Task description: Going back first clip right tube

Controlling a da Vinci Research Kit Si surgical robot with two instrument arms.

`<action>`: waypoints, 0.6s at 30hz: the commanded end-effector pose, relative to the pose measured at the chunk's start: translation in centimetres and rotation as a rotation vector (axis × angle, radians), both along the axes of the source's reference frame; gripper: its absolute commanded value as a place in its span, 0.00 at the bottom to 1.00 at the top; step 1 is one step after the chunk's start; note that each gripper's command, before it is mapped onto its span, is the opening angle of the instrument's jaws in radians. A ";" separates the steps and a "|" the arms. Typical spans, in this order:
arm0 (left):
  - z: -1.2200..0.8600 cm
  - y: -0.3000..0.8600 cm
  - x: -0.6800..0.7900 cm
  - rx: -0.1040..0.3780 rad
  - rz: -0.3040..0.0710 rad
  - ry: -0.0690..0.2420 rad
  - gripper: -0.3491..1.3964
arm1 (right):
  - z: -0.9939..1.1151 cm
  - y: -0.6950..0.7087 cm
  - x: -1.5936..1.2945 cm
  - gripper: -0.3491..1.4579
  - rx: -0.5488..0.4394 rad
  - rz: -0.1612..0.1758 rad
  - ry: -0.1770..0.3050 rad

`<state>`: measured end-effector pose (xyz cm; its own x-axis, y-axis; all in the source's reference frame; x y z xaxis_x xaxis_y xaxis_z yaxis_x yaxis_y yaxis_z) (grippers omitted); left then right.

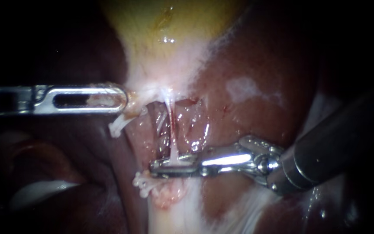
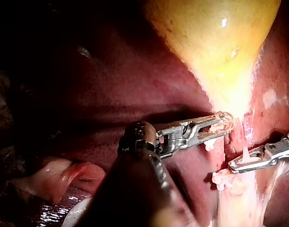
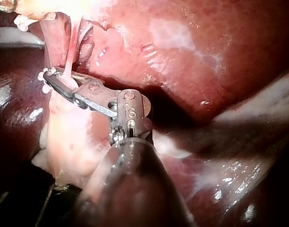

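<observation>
End effector of the right instrument [image 1: 154, 167] sat clamped across the tube [image 1: 171, 125], one jaw on each side of it. It held at the lower end of the tube's bare stretch, just above a tuft of frayed pale tissue [image 1: 152, 184]. That tube was a thin, pale, wet strand running taut from the neck of the gallbladder [image 1: 161, 26] down to the end effector, with the liver [image 1: 256, 56] close behind it. I judged it light, soft and slippery, and easily torn: a sideways tug could rip it from the neck. Any hold on it belonged flat across its width, as here. A retreat would call for parting the end effector first, then drawing straight back along the shaft. A white clip could be made out between the jaws. The left instrument [image 1: 124, 99] had its end effector closed on the gallbladder at its pale neck, which seemed to hold the strand stretched.
</observation>
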<state>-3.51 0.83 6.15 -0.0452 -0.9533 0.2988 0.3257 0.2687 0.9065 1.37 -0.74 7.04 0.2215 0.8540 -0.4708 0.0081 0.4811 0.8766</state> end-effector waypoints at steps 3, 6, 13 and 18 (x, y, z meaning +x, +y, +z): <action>-0.02 0.01 0.02 0.001 0.000 0.002 0.00 | 0.00 0.00 0.00 0.00 0.000 0.001 0.001; -0.02 0.01 0.03 0.001 0.000 0.001 0.00 | 0.00 0.00 0.00 0.00 -0.023 -0.003 0.005; -0.02 0.01 0.05 0.001 0.001 0.000 0.00 | -0.01 -0.01 -0.01 0.41 -0.260 -0.014 0.027; -0.03 0.01 0.06 0.002 0.002 0.000 0.00 | -0.03 0.00 -0.04 0.47 -0.373 0.003 0.008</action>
<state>-3.44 0.84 6.13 -0.0437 -0.9538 0.2973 0.3260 0.2677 0.9067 1.32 -0.74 7.02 0.2143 0.6136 -0.7600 0.0146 0.7760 0.6306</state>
